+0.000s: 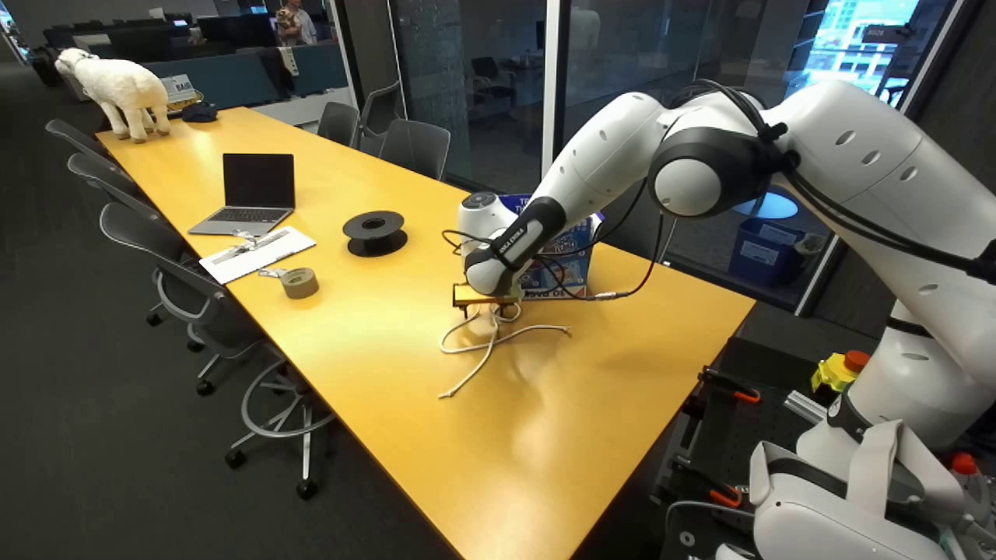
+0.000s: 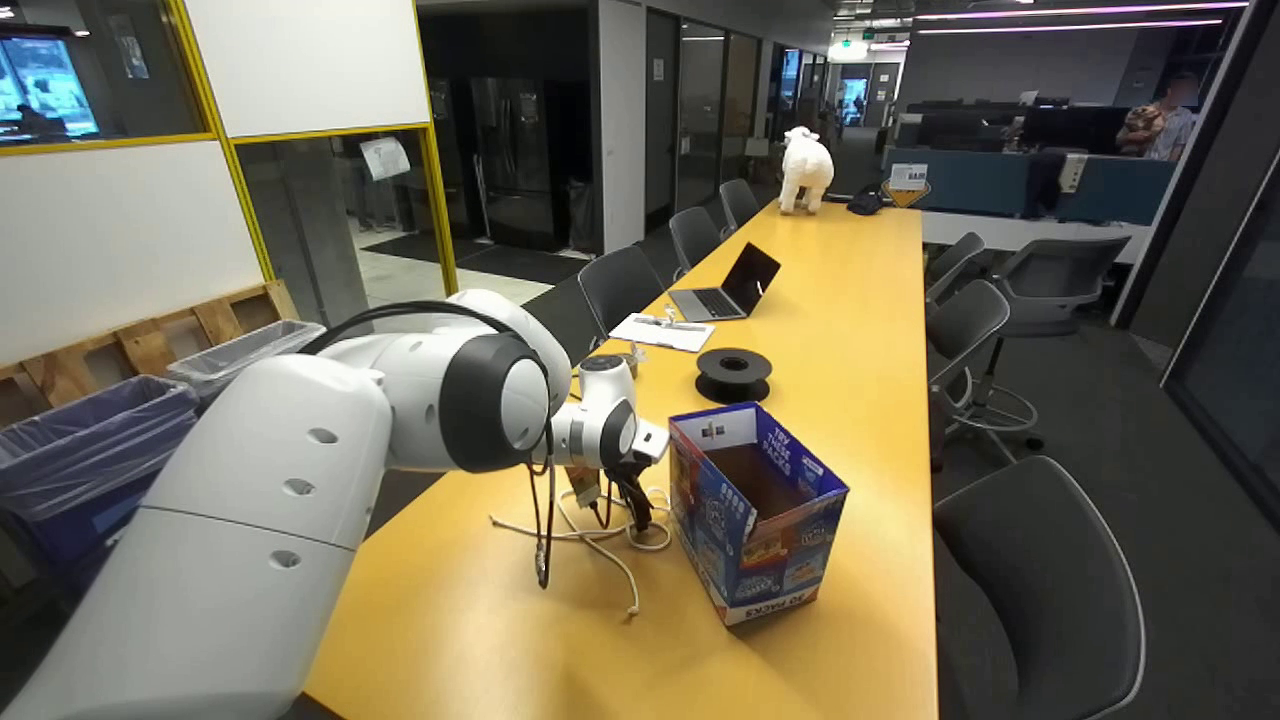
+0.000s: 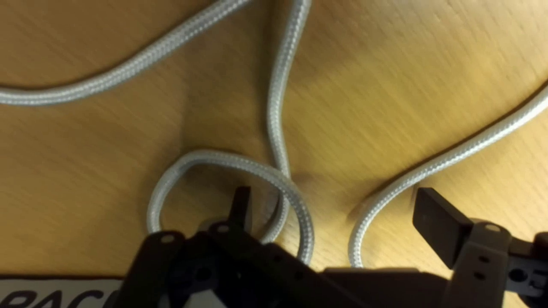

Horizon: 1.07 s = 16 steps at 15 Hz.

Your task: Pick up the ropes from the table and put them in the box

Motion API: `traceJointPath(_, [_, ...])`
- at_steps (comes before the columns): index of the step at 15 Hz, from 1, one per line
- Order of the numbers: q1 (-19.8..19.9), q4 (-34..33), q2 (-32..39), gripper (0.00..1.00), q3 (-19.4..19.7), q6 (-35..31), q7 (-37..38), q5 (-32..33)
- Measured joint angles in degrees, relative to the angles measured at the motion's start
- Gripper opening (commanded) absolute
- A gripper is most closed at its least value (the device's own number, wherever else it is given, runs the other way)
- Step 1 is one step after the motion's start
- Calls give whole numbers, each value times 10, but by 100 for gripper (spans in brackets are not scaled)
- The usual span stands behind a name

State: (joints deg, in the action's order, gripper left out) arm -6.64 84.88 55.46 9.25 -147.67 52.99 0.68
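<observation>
Clearly, the pincer (image 3: 336,209) stood with its jaws wide apart, low over the ropes (image 3: 276,132); we saw that these ropes lay curled on the desk (image 2: 520,650), partly between the jaws. In an exterior view, we saw the box (image 2: 755,530) at three o'clock from the ropes, and a black spool (image 2: 733,379) near one o'clock.

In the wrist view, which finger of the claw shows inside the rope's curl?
The finger at picture left, its tip framed by the curl. The other finger shows outside, right of the right-hand strand.
</observation>
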Motion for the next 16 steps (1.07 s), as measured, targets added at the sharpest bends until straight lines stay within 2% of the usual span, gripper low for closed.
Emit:
traceJointPath(7, [5, -18, -1, 13, -2, 32, -6, -2])
traceJointPath(11, [14, -27, -1, 4, -9, 55, -21, -6])
traceJointPath(12, [17, -28, -1, 7, -11, 57, -25, -9])
traceJointPath(16, [33, -29, -1, 7, -30, 41, -43, -44])
